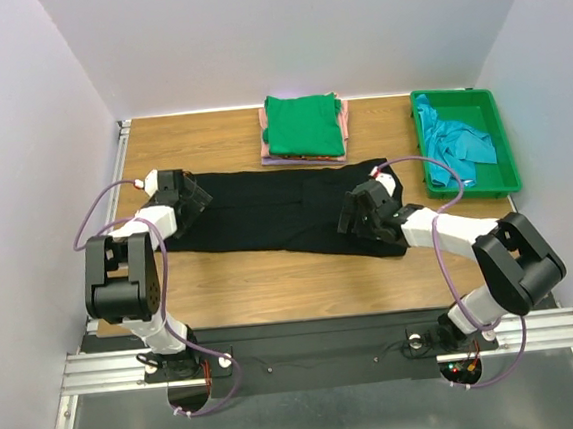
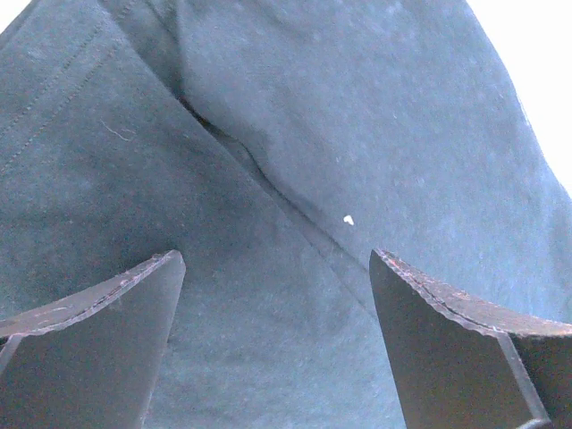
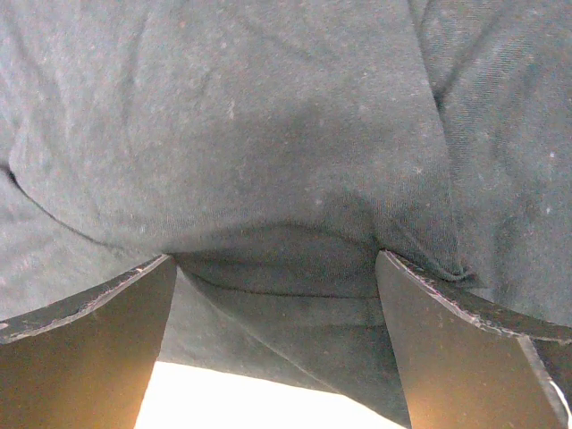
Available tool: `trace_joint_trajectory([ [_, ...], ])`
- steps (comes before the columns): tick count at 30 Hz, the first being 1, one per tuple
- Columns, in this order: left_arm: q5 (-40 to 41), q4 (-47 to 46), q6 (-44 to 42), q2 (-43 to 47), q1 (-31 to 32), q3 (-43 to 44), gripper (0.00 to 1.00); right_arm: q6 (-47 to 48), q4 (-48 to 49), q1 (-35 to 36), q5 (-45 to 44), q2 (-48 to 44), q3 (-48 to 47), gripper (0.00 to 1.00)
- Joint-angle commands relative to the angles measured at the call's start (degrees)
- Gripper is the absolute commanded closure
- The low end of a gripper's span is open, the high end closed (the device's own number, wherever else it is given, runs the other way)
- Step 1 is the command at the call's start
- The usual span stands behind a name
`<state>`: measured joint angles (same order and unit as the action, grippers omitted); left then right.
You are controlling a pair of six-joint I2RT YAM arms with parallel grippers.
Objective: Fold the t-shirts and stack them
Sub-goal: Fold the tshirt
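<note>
The large black t-shirt [image 1: 266, 211] lies folded into a long band across the middle of the table. My left gripper [image 1: 190, 198] is over its left end, open, with only flat black cloth [image 2: 268, 134] between the fingers [image 2: 277, 259]; a tiny light mark [image 2: 349, 219] shows on the cloth. My right gripper [image 1: 359, 213] is over its right part, open, its fingers [image 3: 273, 259] straddling a raised fold of black cloth [image 3: 268, 179]. A folded green t-shirt [image 1: 304, 125] tops a stack with pink and lilac edges [image 1: 264, 141] at the back. A teal t-shirt [image 1: 456, 144] lies crumpled in the tray.
A rigid green plastic tray [image 1: 496, 141] stands at the back right. White walls enclose the table on three sides. Bare wood [image 1: 273, 286] shows in front of the black shirt. Purple cables loop beside both arms.
</note>
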<state>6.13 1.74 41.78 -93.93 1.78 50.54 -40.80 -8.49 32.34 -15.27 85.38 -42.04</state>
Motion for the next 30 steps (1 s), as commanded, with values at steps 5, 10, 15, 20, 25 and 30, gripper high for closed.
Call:
trace_joint_trajectory([
  [5, -4.72, 6.7, 4.01, 6.11, 6.65, -13.09, 0.02, 2.38, -4.52, -7.72, -0.65, 2.59, 0.91, 0.0],
  [10, -5.87, 6.35, 6.73, 10.43, 8.85, -18.46, 0.02, 6.42, -4.52, -16.24, 1.64, 3.82, -0.49, 0.0],
  [15, -11.31, 5.64, 11.02, 17.44, 16.47, -23.02, 0.01, 11.25, -4.08, -25.29, 5.24, 7.68, -4.52, 0.0],
  [20, -12.55, 6.7, 14.12, 22.56, 22.99, -24.62, 0.02, 16.53, -3.9, -30.31, 10.25, 11.63, -10.76, 0.0],
  [25, -11.67, 9.95, 16.84, 22.74, 30.47, -24.79, 0.02, 23.38, -3.55, -31.55, 14.9, 17.88, -18.33, 0.0],
  [30, -11.58, 15.21, 20.96, 26.58, 34.95, -26.55, 0.02, 26.82, -3.2, -31.46, 27.63, 23.5, -22.99, 0.0],
])
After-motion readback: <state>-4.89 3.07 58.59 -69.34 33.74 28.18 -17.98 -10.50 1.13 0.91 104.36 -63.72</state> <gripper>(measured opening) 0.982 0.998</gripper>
